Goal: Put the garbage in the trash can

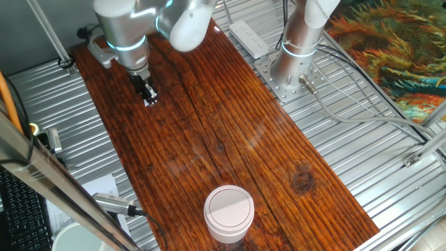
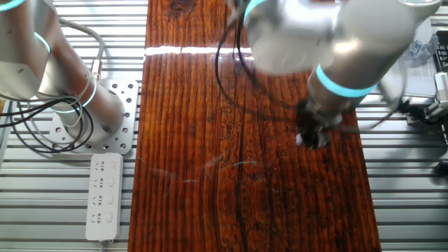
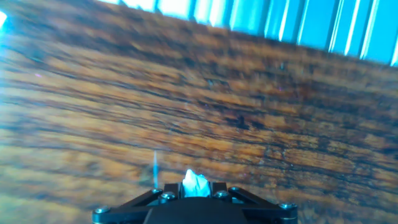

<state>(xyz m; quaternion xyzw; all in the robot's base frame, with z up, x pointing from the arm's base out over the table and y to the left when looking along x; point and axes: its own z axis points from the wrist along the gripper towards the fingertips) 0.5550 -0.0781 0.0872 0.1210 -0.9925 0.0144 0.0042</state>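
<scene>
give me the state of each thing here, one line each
gripper: shut on the garbage, near the far end of the wooden table, arm blurred in the other fixed view
garbage: tiny white crumpled scrap, pinched between the fingertips, off the table
trash can: upright on the near end of the wooden table, lid on, well apart from the gripper
power strip: lying flat on the metal surface beside the table

- My arm [image 1: 150, 21] is built of smooth silver-grey and white rounded segments.
- A glowing cyan ring [image 1: 125, 47] marks my wrist joint; a second cyan band shows at my base column [image 1: 301, 38].
- My gripper [image 1: 148, 95] is black and narrow.
- In the hand view, its black linkage bars [image 3: 249, 198] carry small silver screw heads.
- My base bolts to a perforated metal plate [image 1: 279, 77].
</scene>
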